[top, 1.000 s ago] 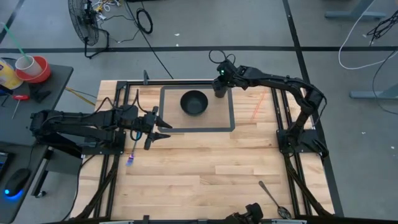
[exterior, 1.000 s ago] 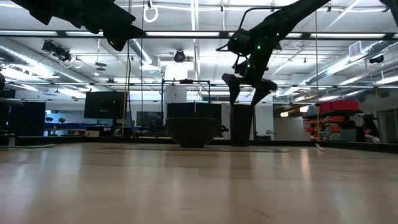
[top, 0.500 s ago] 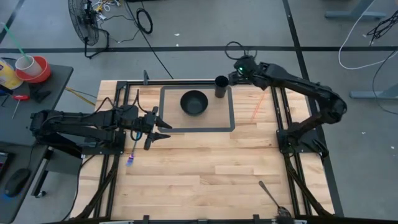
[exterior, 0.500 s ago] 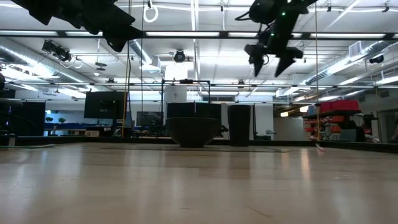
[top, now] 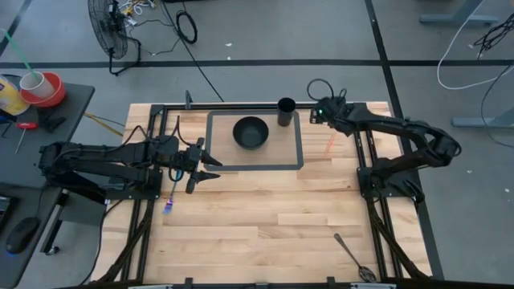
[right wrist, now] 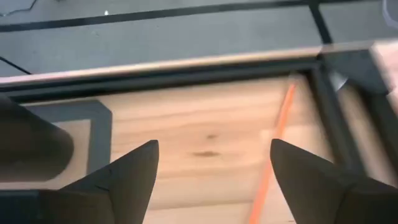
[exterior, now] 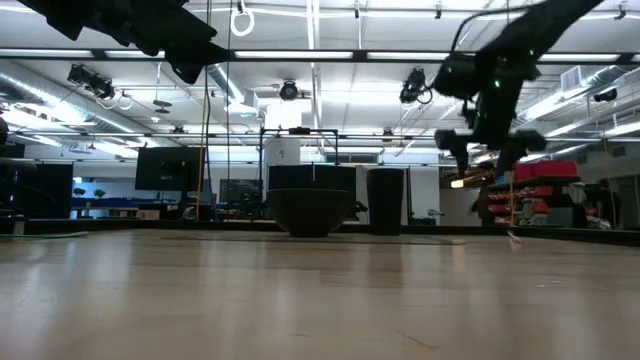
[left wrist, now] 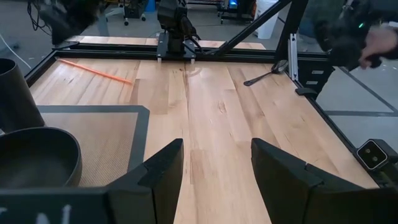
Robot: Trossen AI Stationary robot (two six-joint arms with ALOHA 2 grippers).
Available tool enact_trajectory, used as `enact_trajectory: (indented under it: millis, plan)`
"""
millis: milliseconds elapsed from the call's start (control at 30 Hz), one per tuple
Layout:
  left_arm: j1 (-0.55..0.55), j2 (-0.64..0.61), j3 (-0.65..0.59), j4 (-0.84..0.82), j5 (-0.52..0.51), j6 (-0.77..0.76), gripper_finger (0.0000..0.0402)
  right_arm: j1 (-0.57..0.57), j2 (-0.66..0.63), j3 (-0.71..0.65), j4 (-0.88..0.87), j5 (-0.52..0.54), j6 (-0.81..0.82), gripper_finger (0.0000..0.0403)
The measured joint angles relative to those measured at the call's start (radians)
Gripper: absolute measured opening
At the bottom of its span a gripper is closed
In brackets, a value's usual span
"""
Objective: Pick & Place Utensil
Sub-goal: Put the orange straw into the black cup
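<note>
A metal spoon [top: 352,254] lies flat by the table's near right corner, also far off in the left wrist view [left wrist: 266,74]. An orange stick [top: 332,136] lies flat right of the taped rectangle. A black bowl [top: 250,132] and a tall black cup [top: 286,111] stand inside that rectangle. My right gripper [top: 316,112] hangs open in the air just right of the cup, with the stick [right wrist: 273,152] ahead of its fingers. My left gripper [top: 206,166] waits open at the rectangle's near left corner, above the wood.
A black tape outline [top: 299,152] frames the bowl and cup on the far half of the table. A small blue-tipped object [top: 169,205] lies near the left edge. Black rails [top: 365,152] run along both table sides. Bare wood fills the middle and near half.
My right gripper has risen from just above the black cup, swung toward the table's right edge, then come down partway, and now hangs right of the cup. Its fingers stayed open. The cup, bowl, stick and spoon have not moved.
</note>
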Motion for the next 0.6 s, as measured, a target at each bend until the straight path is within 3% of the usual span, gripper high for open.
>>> enact_trajectory:
  millis: [267, 600]
  plan:
    - [0.0, 0.0, 0.0, 0.0, 0.0, -0.004, 0.0194, -0.054, 0.028, -0.164, 0.159, 0.008, 0.13, 0.0267]
    - [0.0, 0.0, 0.0, 0.001, 0.0, -0.005, 0.0194, -0.125, 0.148, -0.197, 0.235, 0.008, 0.234, 0.023]
